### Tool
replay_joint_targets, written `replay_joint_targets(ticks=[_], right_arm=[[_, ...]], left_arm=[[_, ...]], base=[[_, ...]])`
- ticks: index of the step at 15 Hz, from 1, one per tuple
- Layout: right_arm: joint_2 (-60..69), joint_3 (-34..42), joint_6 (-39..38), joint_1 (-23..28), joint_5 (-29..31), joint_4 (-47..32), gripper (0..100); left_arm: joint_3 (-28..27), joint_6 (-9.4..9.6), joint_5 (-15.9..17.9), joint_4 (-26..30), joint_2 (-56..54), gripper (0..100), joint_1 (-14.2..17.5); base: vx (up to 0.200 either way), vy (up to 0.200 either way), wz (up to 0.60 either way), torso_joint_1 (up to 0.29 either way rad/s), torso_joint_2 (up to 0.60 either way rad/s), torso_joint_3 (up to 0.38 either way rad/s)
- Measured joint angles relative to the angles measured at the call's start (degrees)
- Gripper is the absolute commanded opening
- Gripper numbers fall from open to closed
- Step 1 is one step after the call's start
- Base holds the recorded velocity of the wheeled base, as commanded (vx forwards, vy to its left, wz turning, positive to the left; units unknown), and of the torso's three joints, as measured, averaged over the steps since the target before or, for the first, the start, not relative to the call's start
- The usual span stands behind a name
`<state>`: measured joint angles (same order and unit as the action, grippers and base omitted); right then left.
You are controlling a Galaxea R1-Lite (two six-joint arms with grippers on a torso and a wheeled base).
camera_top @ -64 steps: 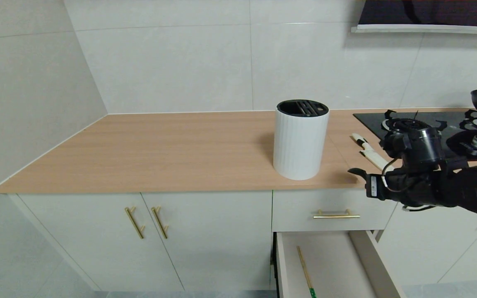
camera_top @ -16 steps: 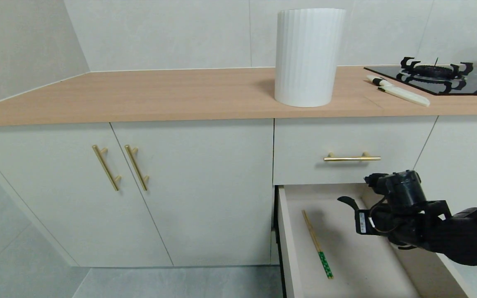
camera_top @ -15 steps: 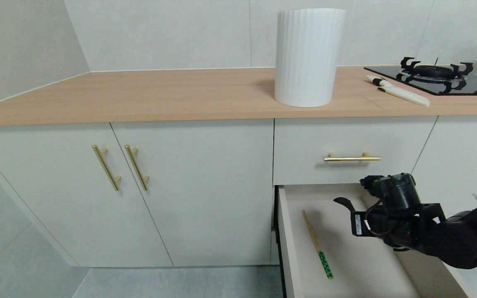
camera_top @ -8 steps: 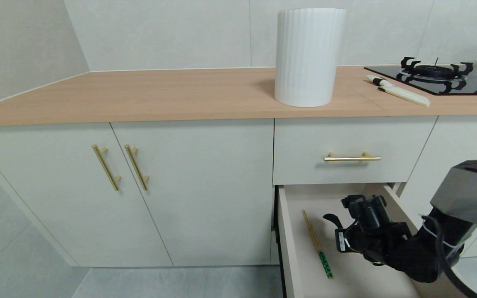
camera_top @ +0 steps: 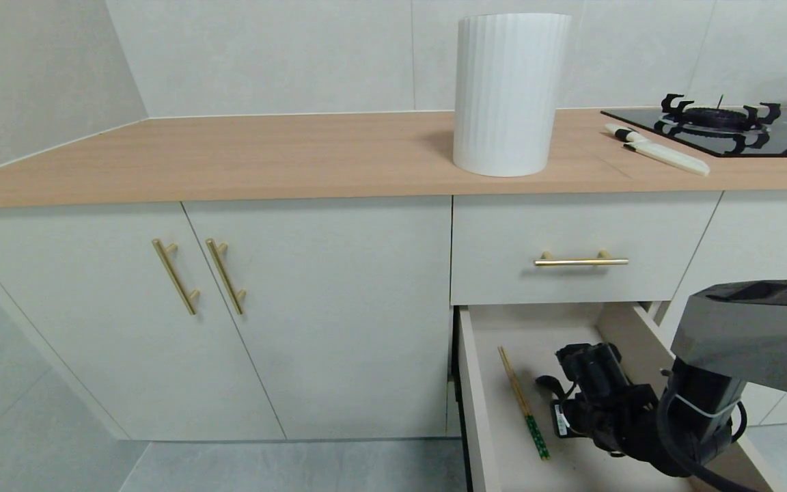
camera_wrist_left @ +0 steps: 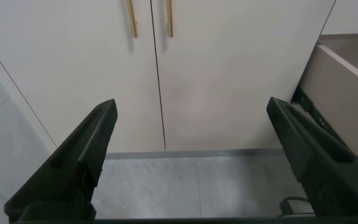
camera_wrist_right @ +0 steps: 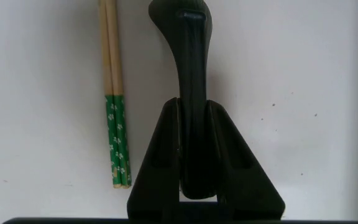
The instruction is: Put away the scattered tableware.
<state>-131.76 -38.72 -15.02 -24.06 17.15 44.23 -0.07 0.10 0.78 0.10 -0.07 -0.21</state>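
Chopsticks (camera_wrist_right: 113, 93) beside closed right jaws

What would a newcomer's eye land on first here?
The tall white ribbed cylindrical holder standing on the wooden countertop draws the eye first. Under the counter, the pale lower drawer is pulled open, with a pair of wooden chopsticks with green patterned ends lying on its floor. The black right gripper sits inside the drawer beside the chopsticks, fingers shut, not touching them.
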Motion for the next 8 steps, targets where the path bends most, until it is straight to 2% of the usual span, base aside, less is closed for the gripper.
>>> replay_joint_targets(ticks=[5,6,8], right_arm=[[-0.5,0.0,0.0,0.0,0.0,0.0,0],[-0.5,0.0,0.0,0.0,0.1,0.0,100],[-0.6,0.0,-0.1,0.0,0.1,0.0,100]], left_arm=[[0.0,0.00,0.0,0.0,0.0,100,0.0],[0.0,0.00,0.0,0.0,0.0,100,0.0],[0.0,-0.02,0.0,0.0,0.0,100,0.0]], base=[[0.000,0.000,0.00,0.000,0.00,0.000],[0.000,0.000,0.00,0.000,0.00,0.000],[0.000,0.000,0.00,0.000,0.00,0.000]])
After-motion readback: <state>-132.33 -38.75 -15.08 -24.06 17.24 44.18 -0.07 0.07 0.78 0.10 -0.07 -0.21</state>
